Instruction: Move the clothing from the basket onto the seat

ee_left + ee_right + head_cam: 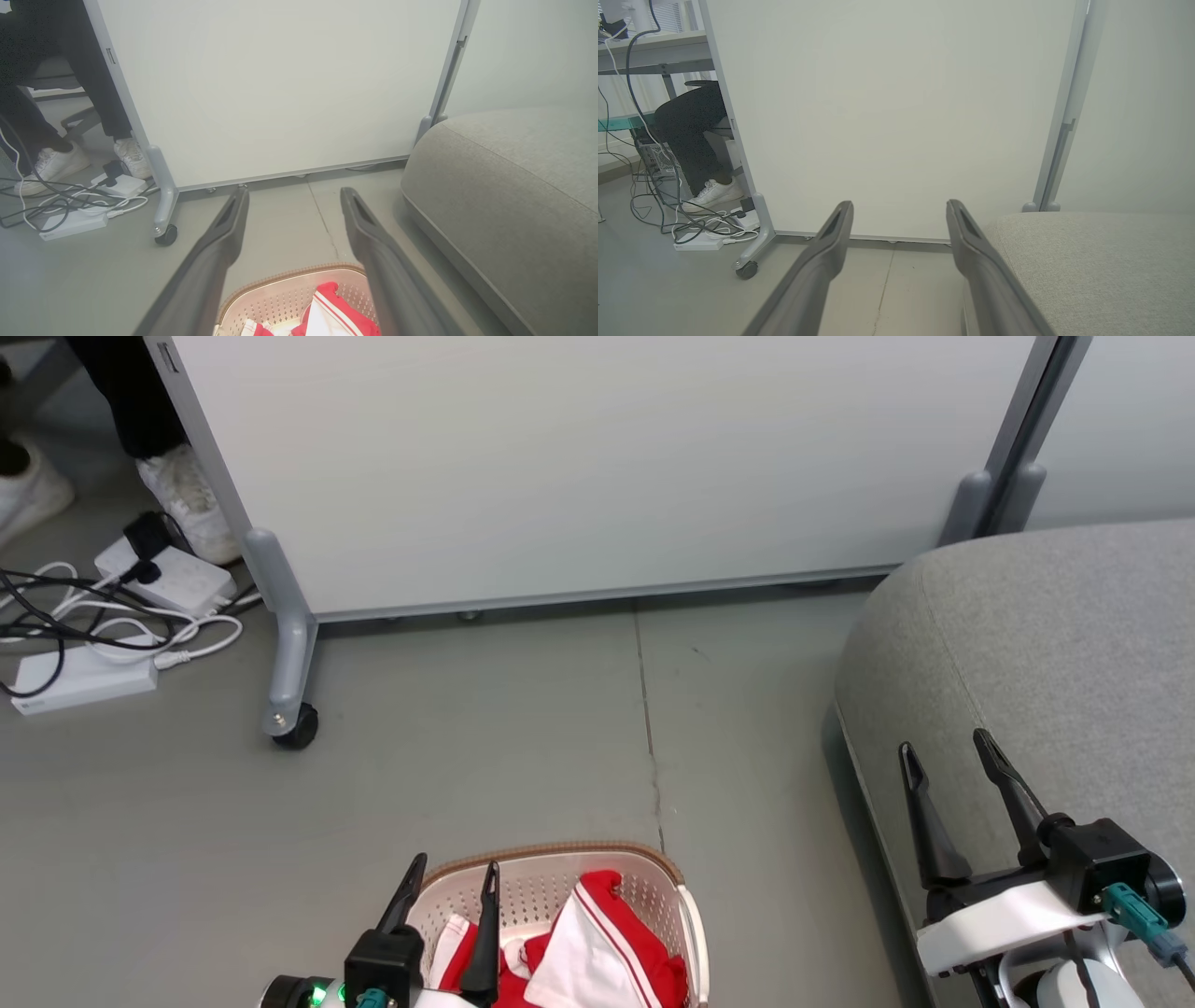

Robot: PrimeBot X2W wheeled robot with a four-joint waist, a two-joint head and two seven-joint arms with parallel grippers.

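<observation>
Through the head camera I see a grey floor (485, 756) with an oval cream-white basket (560, 852) standing on it at the bottom middle of the picture, its brown-trimmed far rim curving away from me. The clothing (607, 952) lies inside the basket: red fabric with white panels and thin white stripes, bunched in a heap that stays below the rim, higher toward the basket's right side. My left gripper (455, 864) hovers over the basket's left half, its two dark fingers spread apart with nothing between them (that arm's wrist camera looks between the fingers at the far rim and the red heap). My right gripper (942, 740) hangs by the left edge of the seat (1055, 644), a large grey fabric cushion with a stitched seam, and its fingers are likewise apart and empty. The seat is at the right, apart from the basket, with a strip of floor between them. A thin crack (651, 737) runs along the floor from near the basket's far rim to a white partition panel (597, 467) on grey legs, and a black caster (297, 726) sits under the left leg. Left of that leg, white power strips (84, 679) and tangled cables (112, 630) lie on the floor, with a person's white shoe (191, 504) just behind them.
</observation>
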